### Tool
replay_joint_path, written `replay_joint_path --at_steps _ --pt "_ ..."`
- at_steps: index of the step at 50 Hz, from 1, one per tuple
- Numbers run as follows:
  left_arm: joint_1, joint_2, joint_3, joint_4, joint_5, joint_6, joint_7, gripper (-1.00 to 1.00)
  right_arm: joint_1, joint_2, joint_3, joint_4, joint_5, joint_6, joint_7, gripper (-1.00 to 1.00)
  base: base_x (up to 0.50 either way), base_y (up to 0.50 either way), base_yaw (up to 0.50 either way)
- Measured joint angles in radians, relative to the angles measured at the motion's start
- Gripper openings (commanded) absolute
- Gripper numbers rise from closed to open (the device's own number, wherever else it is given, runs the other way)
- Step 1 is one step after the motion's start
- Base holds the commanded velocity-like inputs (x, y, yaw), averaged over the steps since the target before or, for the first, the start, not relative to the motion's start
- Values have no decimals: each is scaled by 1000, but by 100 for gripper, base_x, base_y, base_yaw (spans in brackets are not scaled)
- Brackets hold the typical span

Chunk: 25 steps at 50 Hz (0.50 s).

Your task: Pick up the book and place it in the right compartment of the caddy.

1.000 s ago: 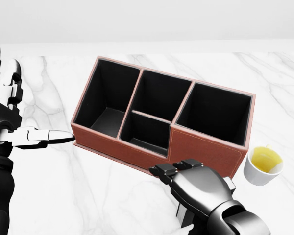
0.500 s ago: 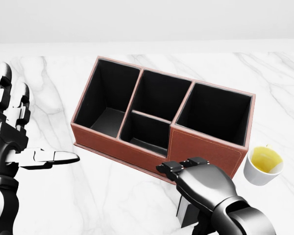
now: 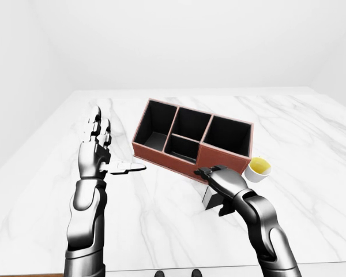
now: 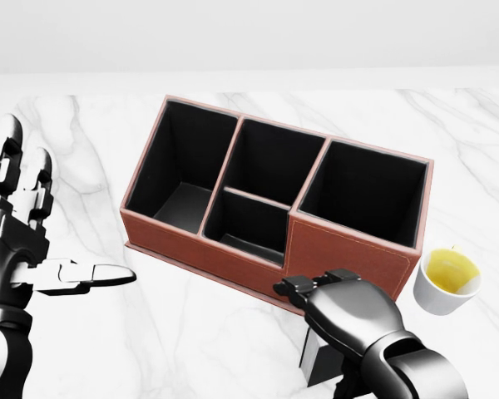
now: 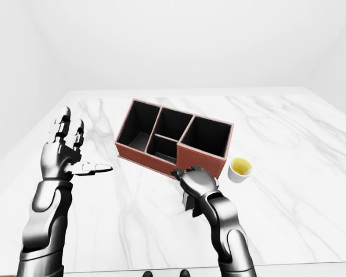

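While the caddy (image 4: 274, 208) stands empty, a cup (image 4: 447, 280) sits just beside.

White marble table (image 4: 150, 349), small white cup (image 4: 447, 281) of yellow liquid at right

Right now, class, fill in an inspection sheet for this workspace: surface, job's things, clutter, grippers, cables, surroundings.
Surface: white marble table.
Job's things: book upright on the table under the right hand, mostly hidden; caddy, all compartments empty.
Clutter: cup of yellow liquid, right of the caddy.
Grippers: right hand curled over the book, grasp unclear; left hand open, raised, holding nothing.
Cables: nothing seen.
Surroundings: plain white walls.
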Motion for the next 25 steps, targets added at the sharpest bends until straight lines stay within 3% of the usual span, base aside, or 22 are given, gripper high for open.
replay_joint_path --at_steps 25 --pt "9 -7 -8 5 13 0 -2 100 -21 -12 -1 93 -42 0 0 58 0 0 0"
